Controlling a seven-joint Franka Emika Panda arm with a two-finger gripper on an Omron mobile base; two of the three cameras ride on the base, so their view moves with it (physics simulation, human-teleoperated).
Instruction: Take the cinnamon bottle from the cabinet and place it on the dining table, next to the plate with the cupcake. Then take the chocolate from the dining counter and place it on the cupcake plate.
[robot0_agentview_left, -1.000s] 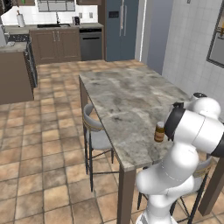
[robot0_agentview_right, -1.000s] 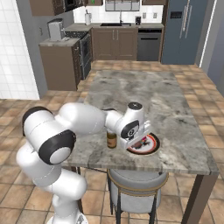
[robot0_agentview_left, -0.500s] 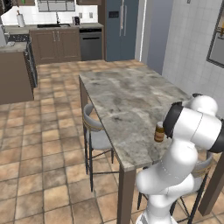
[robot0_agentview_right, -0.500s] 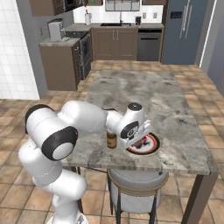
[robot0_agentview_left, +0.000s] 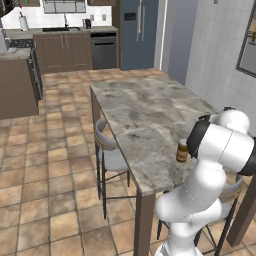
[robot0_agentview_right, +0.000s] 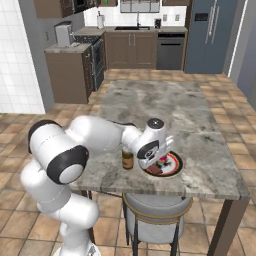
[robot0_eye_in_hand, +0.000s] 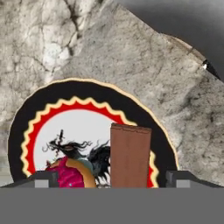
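Terracotta tile floor (robot0_agentview_left: 45, 165). Grey-seat stool (robot0_agentview_left: 111, 155) tucked at the long side of the marbled top, another stool (robot0_agentview_right: 156, 210) at the near end. Dark brown base cabinets (robot0_agentview_right: 132, 50) along the back wall, black dishwasher (robot0_agentview_right: 171, 51) beside them, tall grey fridge (robot0_agentview_right: 210, 35) to the right. Range (robot0_agentview_right: 90, 52) on the left run, toaster (robot0_agentview_right: 63, 35) on the worktop near it. Paper towel roll (robot0_agentview_left: 22, 22) by the sink. White tiled wall (robot0_agentview_left: 220, 60) on the right.

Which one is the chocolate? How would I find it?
Look at the long marbled dining table, then the round plate near its front edge. The chocolate is the flat brown rectangle on that plate, unlike the round pink cupcake beside it.
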